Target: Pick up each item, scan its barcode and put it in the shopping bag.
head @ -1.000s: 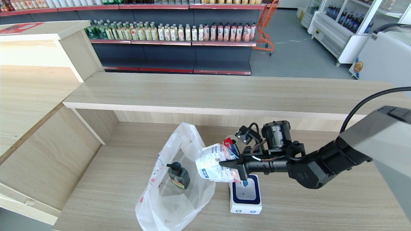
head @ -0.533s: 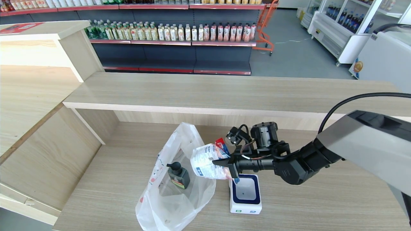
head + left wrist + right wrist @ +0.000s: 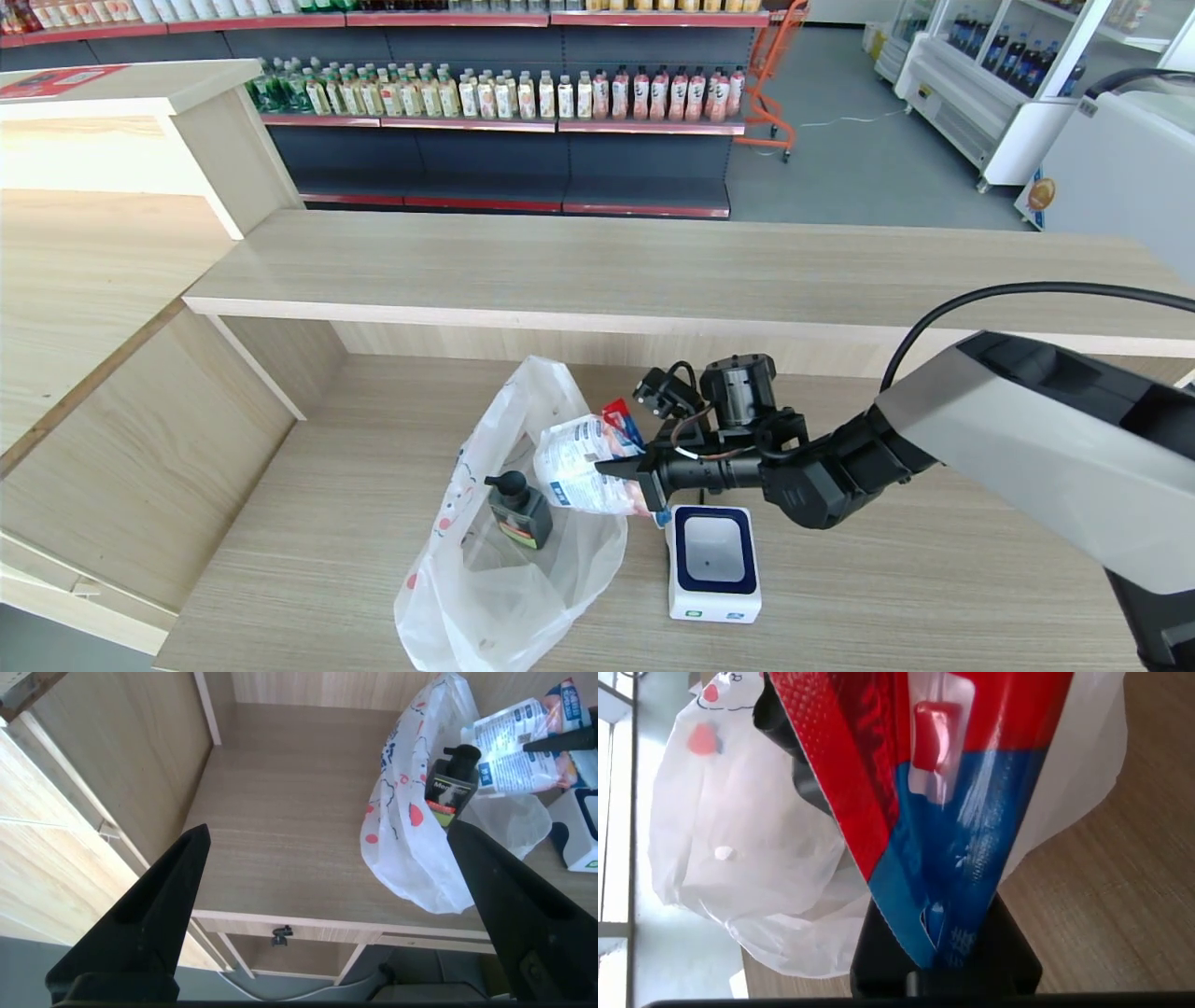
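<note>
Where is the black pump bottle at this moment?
In the head view the black pump bottle stands inside the shopping bag, left of the packet held by the right end effector.

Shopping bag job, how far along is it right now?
Done: a pump bottle stands inside the shopping bag. In hand: the right gripper holds a snack pouch over the bag's edge, beside the scanner. Left: releasing the pouch into the bag.

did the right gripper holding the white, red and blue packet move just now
Yes. The right gripper carried the white, red and blue packet leftward, from above the white and blue scanner toward the clear plastic shopping bag.
</note>
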Robot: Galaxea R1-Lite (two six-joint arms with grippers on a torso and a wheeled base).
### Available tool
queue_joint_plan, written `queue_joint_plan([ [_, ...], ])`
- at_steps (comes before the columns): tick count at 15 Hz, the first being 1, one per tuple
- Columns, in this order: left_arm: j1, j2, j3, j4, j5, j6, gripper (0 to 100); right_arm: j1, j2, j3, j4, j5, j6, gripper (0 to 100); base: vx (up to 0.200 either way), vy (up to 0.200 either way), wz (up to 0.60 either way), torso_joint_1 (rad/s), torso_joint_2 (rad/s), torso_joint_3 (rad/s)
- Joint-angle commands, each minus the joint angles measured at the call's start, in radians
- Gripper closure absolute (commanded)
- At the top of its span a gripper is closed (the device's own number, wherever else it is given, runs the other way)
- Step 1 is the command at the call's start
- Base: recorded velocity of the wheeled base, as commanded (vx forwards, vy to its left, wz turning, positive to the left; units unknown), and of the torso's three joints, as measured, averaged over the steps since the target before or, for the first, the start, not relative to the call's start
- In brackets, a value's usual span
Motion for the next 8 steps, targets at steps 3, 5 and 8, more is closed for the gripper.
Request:
queue_joint_plan([
  [3,0.000,0.000,0.000,0.000,0.002,0.000,0,0.003,0.036,-0.046,0.021,0.000,-0.005,100,0.000,0.000,0.00,0.000,0.00,0.000],
  [5,0.000,0.000,0.000,0.000,0.000,0.000,0,0.003,0.043,-0.070,0.039,0.000,-0.005,0,0.000,0.000,0.00,0.000,0.00,0.000],
  [8,0.000,0.000,0.000,0.000,0.000,0.000,0,0.017,0.043,-0.145,0.070,0.012,0.041,0,0.000,0.000,0.00,0.000,0.00,0.000],
])
